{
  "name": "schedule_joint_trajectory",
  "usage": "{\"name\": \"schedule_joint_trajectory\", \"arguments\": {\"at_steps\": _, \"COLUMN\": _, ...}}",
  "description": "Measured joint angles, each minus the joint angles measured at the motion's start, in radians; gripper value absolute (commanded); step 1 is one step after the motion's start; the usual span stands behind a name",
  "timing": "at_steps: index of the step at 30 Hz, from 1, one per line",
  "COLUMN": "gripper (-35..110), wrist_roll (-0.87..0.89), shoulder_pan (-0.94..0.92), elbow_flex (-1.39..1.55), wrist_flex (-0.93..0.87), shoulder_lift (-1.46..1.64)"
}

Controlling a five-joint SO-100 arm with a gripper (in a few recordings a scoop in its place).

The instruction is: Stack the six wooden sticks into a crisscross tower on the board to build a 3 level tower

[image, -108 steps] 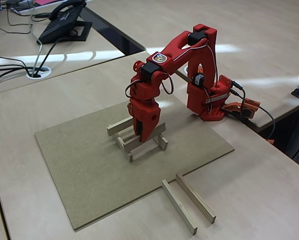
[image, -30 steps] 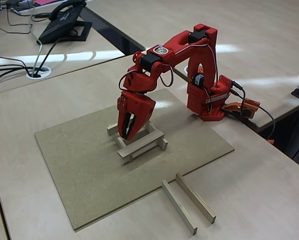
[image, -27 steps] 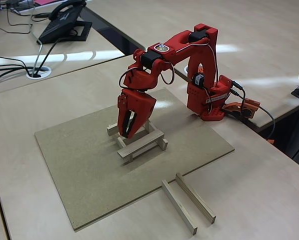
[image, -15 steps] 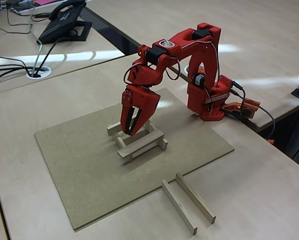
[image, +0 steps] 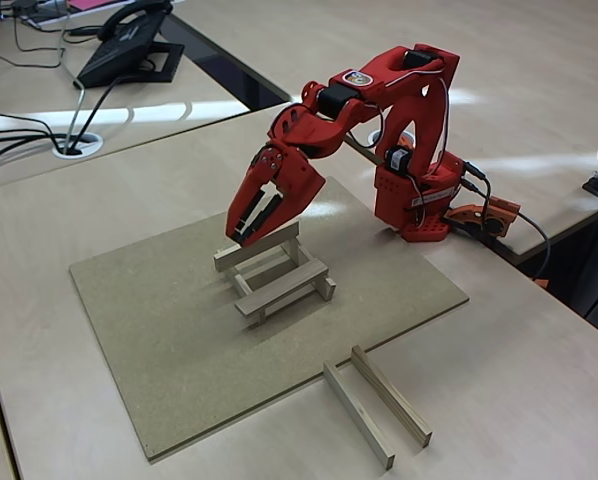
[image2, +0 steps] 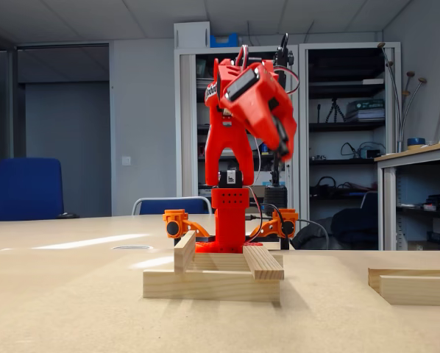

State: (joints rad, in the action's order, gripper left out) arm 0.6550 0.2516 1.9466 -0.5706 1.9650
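Jaws slightly apart, apparently holding nothing, on the gripper hanging above the two-layer tower; two loose sticks well apart from jaws, off the board.

Six wooden sticks — four stacked, two loose — one board.
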Motion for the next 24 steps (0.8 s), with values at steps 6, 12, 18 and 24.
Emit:
{"name": "schedule_joint_trajectory", "arguments": {"at_steps": 6, "gripper": 0, "wrist_roll": -0.038, "shoulder_pan": 0.028, "elbow_flex": 0.275, "wrist_flex": 0.264, "shoulder_lift": 0.330}}
{"name": "schedule_joint_trajectory", "arguments": {"at_steps": 12, "gripper": 0, "wrist_roll": -0.114, "shoulder_pan": 0.037, "elbow_flex": 0.482, "wrist_flex": 0.278, "shoulder_lift": 0.729}}
{"name": "schedule_joint_trajectory", "arguments": {"at_steps": 18, "gripper": 0, "wrist_roll": -0.204, "shoulder_pan": 0.060, "elbow_flex": 0.638, "wrist_flex": 0.249, "shoulder_lift": 1.045}}
{"name": "schedule_joint_trajectory", "arguments": {"at_steps": 24, "gripper": 0, "wrist_roll": -0.295, "shoulder_pan": 0.087, "elbow_flex": 0.750, "wrist_flex": 0.216, "shoulder_lift": 1.321}}
